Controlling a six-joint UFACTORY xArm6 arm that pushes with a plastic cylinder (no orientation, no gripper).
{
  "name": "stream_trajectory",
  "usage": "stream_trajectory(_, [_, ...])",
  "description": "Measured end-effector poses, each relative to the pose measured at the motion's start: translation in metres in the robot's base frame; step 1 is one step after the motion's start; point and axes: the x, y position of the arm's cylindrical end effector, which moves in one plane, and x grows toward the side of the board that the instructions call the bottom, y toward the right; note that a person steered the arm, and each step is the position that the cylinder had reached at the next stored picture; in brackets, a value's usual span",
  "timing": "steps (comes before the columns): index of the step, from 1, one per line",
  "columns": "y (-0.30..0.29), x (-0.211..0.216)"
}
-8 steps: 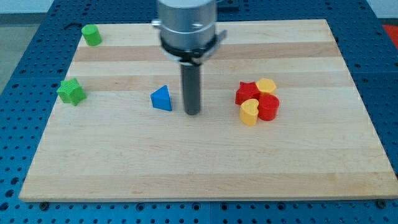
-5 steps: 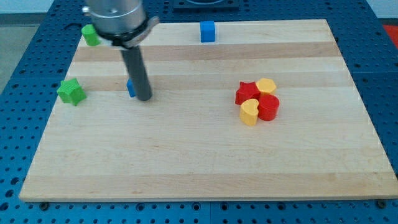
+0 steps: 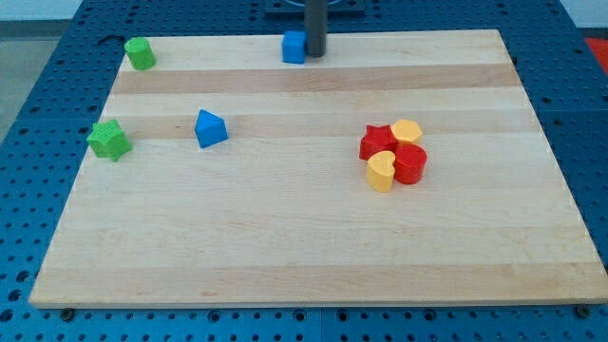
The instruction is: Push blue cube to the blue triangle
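The blue cube (image 3: pixel 294 47) sits near the view's top edge of the wooden board (image 3: pixel 313 247), a little left of centre. My tip (image 3: pixel 315 55) stands right against the cube's right side, touching or almost touching it. The blue triangle (image 3: pixel 210 128) lies lower and to the left of the cube, in the board's left half, well apart from both.
A green cylinder-like block (image 3: pixel 140 53) sits at the top left corner and a green star (image 3: pixel 109 140) at the left edge. At the right, a red star (image 3: pixel 377 142), a yellow block (image 3: pixel 407 130), a red cylinder (image 3: pixel 410 163) and a yellow heart (image 3: pixel 380 173) cluster together.
My tip has moved from beside the blue triangle up to the right side of the blue cube. The triangle was shoved left; the cube has shifted slightly left.
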Motion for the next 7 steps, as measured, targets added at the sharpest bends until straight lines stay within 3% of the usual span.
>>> stream_trajectory(1, [-0.037, 0.004])
stream_trajectory(2, [-0.004, -0.001])
stream_trajectory(3, [0.017, -0.038])
stream_trajectory(4, [0.002, -0.037])
stream_trajectory(5, [-0.047, -0.022])
stream_trajectory(7, [-0.082, 0.068])
